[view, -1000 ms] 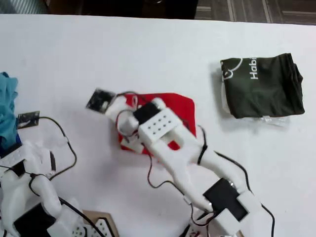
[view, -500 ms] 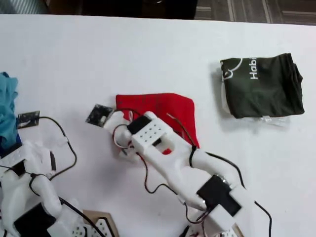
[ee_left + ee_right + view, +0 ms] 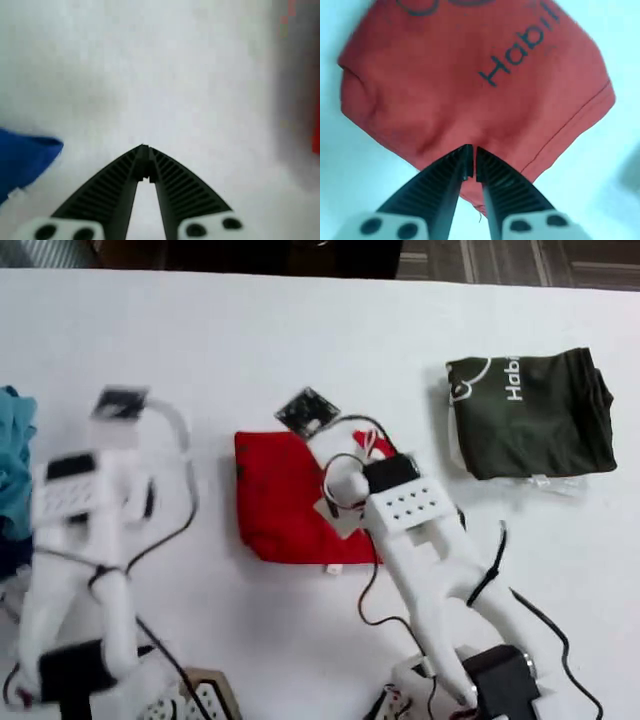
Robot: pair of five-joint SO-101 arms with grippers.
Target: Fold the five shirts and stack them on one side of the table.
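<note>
Both pairs of fingers [image 3: 120, 185] are pressed together: your left gripper [image 3: 144, 167] hangs over the white surface [image 3: 300, 340], your right gripper [image 3: 470, 162] sits at the folded red shirt's [image 3: 285, 505] edge, mid-surface. Your folded green shirt [image 3: 530, 415] lies well apart, rightward.

The red shirt [image 3: 285, 500] bears dark print; the green shirt [image 3: 530, 415], white.

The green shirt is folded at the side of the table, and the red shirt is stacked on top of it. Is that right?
Not quite. The green shirt is folded at the side of the table, but the red shirt is not stacked on it. It lies apart from it, flat on the table nearer the middle. The high view shows the gap between the two.
</note>
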